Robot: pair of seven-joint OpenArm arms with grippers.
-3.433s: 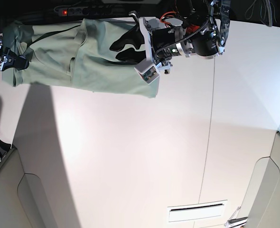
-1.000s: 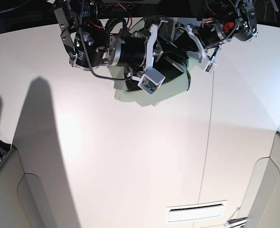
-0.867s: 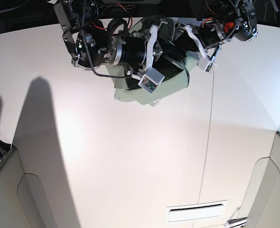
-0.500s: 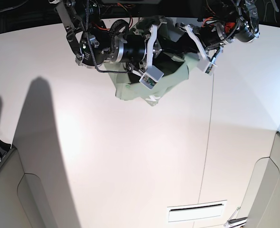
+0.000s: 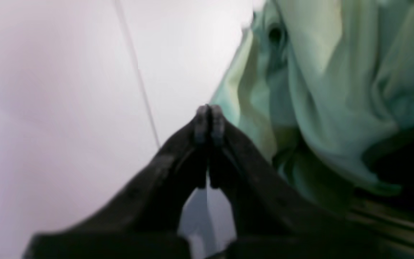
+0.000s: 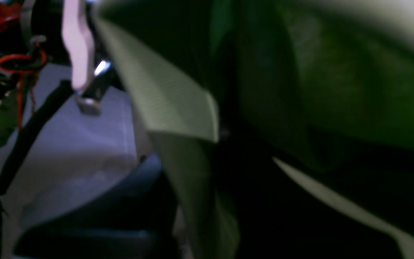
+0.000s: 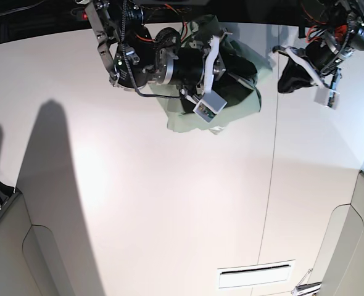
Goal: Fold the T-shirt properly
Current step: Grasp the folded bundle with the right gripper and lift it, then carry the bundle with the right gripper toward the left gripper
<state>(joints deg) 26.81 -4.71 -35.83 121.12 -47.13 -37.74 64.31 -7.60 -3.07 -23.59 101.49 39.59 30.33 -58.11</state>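
At twelve o'clock above the white table (image 7: 169,203), a bunched sage-green T-shirt (image 7: 237,105) hangs from the right arm.
Right gripper (image 7: 234,65) sits buried in the folds, jaws pressed together; whether cloth is pinched cannot be told. Left gripper (image 5: 209,120), at two o'clock, hangs apart from the shirt, fingertips (image 5: 217,122) pressed together on nothing.

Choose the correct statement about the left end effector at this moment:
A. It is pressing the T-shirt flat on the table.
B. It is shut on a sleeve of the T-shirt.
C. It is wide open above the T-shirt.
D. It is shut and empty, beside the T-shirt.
D: in the left wrist view the left end effector has its tips pressed together with no cloth between them, and the T-shirt hangs bunched to its side.
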